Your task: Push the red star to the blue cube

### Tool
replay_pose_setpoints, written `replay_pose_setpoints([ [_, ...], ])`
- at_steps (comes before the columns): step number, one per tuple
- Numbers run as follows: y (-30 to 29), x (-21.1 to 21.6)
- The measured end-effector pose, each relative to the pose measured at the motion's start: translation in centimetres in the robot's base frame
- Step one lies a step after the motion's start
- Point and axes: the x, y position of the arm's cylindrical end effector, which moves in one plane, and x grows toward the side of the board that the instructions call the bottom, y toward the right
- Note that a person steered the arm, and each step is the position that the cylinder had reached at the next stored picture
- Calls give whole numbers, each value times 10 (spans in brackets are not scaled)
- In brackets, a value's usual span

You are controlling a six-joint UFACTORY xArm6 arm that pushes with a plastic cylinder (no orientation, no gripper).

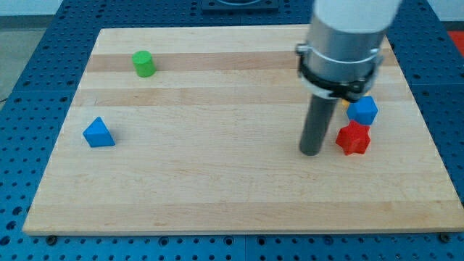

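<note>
Board: a pale wooden board fills most of the view, lying on a blue perforated table
Arm: a wide grey cylinder with a black collar comes down from the view's top right and narrows into the dark rod
My tip: my tip rests on the board just to the view's left of the red star, with a narrow gap between them
Pincer: there is none on this arm (only a plain rod), so nothing opens, closes or is held
Blue cube: the blue cube sits near the board's right edge, partly behind the arm
Red star: the red star lies just below the blue cube, close to it; whether they touch cannot be told
Blue triangle: a blue triangle lies well apart at the view's left
Green cylinder: a green cylinder stands near the top left
Handling: the star looks small, light and rigid, likely to slide easily on smooth wood and to spin if pushed off-centre
Contact: there is no hold to take; I judge a push on its lower side, aimed up toward the cube, suits best
</note>
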Motion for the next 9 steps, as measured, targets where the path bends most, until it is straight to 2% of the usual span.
replay_pose_setpoints([
  [1,9,-1],
  [3,85,-1],
  [4,91,0],
  [5,88,21],
  [7,150,26],
  [9,126,6],
])
